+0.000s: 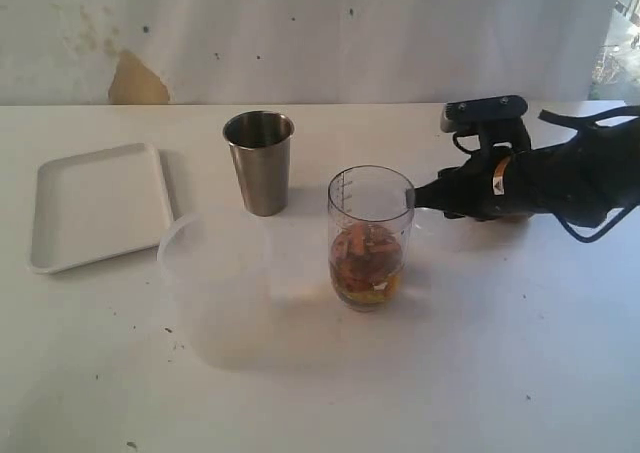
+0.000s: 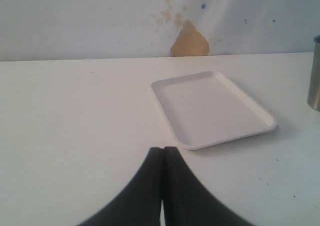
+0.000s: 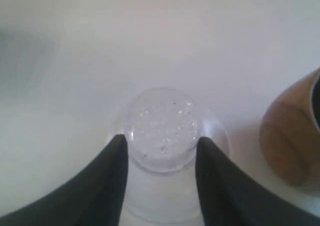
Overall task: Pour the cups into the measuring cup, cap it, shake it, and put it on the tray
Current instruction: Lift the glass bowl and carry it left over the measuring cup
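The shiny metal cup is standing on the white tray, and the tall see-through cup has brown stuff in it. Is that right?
Not quite. The shiny metal cup stands on the table beside the white tray, not on it, as the exterior view shows. The tall see-through cup does have brown stuff in it.

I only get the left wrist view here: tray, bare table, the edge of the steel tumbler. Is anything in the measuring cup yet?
Observer: Yes. In the exterior view the measuring cup holds brownish-orange pieces in its lower part.
Operator: Capped?
Observer: No cap shows on its rim.
Operator: And the other arm?
Observer: In the right wrist view the right end effector has its fingers either side of a small clear round piece above the table.
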